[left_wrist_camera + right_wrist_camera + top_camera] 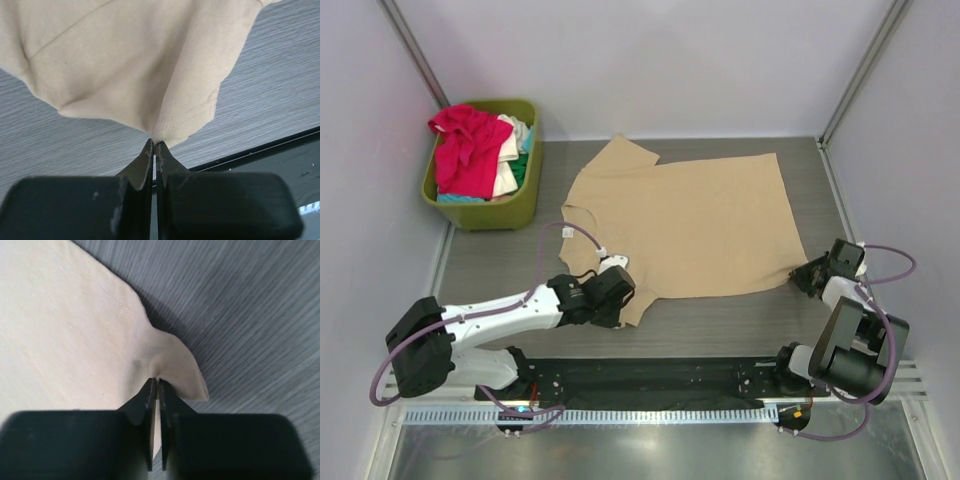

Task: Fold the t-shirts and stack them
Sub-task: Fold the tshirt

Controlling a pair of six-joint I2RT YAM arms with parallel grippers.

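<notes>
The grey wood-grain table (720, 320) carries a tan t-shirt (690, 225) spread flat across its middle, neck to the left and hem to the right, with its near sleeve and near hem corner puckered up off the surface. An olive-green plastic basket (490, 212) stands in the far left corner, near the shirt's far sleeve but apart from it. A black mounting plate (650, 380) lies along the near edge.

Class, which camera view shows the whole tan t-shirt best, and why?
The top external view: the tan t-shirt lies spread out, nearly all visible. Each wrist view shows only a pinched edge of it.
</notes>
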